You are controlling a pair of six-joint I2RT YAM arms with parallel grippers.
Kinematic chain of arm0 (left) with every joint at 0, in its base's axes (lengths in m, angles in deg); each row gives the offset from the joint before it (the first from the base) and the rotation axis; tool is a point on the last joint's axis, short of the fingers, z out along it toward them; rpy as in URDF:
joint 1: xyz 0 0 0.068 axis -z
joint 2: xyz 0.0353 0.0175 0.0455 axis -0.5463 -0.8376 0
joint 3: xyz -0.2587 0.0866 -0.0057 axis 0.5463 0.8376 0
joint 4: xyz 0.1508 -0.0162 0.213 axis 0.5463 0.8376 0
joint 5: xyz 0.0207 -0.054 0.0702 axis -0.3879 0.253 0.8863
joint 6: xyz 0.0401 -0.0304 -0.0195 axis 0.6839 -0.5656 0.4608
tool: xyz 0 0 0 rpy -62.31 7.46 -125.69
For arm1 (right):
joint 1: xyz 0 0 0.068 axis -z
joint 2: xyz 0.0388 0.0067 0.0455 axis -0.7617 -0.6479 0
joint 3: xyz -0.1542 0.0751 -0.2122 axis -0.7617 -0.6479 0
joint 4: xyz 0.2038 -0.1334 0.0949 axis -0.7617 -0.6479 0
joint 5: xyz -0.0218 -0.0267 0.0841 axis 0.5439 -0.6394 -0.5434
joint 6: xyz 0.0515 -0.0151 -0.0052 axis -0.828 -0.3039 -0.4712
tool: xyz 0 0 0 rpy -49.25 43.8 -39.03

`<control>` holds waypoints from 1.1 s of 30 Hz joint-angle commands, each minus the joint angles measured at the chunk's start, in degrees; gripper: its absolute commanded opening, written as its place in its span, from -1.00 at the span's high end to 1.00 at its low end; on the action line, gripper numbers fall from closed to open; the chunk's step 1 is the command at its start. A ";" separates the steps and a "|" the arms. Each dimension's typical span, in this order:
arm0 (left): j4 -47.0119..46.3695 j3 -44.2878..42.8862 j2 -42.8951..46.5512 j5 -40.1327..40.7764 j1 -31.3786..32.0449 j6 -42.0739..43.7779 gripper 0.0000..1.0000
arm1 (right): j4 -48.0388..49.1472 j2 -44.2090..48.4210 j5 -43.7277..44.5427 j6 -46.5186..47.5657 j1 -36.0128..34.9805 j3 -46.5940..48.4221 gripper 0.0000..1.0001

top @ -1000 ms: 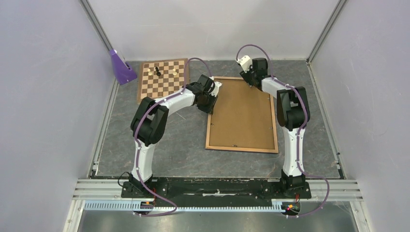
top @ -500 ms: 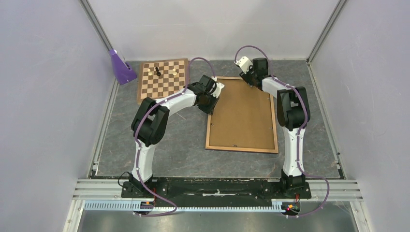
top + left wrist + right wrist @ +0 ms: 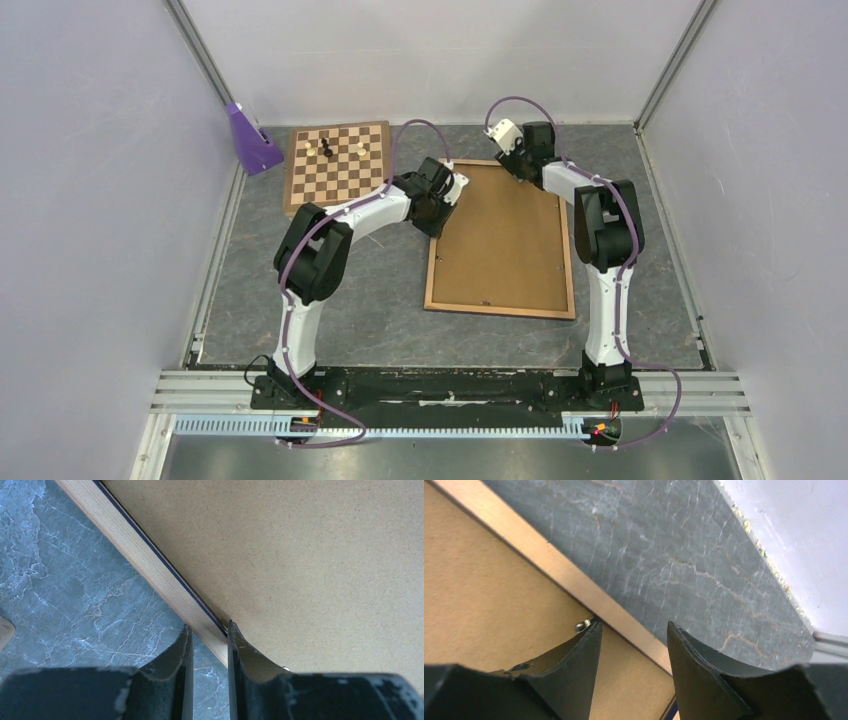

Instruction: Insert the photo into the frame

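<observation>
The frame (image 3: 500, 309) in the middle has a light honey-wood rim. The left wrist view catches a thin dark blue line along its inner edge. The board (image 3: 505, 235) filling it is plain tan-brown with fine speckling. The counter (image 3: 380, 300) has a dark grey-blue stone pattern, veined with pale crackled lines. At upper left, the chessboard (image 3: 337, 170) has dark brown and cream squares inside a brown border, beside a purple wedge (image 3: 250, 140). Both arms (image 3: 370, 208) are white with black joints and trail purple cables (image 3: 288, 330). The jaws are black, scuffed pale at the edges. The walls (image 3: 100, 220) are pale lilac-grey.
</observation>
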 commanded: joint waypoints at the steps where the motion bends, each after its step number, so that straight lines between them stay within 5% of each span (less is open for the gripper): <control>1: 0.58 -2.22 -0.76 -2.84 3.85 6.11 0.95 | -3.35 5.81 1.41 -2.70 -2.14 -4.12 -0.11; 19: 0.65 -4.57 -2.50 1.15 3.70 3.74 0.95 | -6.76 18.29 6.01 -6.32 2.12 -11.65 -0.12; 33: 1.18 -13.12 -7.77 -1.46 1.96 20.21 0.95 | -9.13 18.71 -5.87 -3.83 7.01 -15.55 -0.07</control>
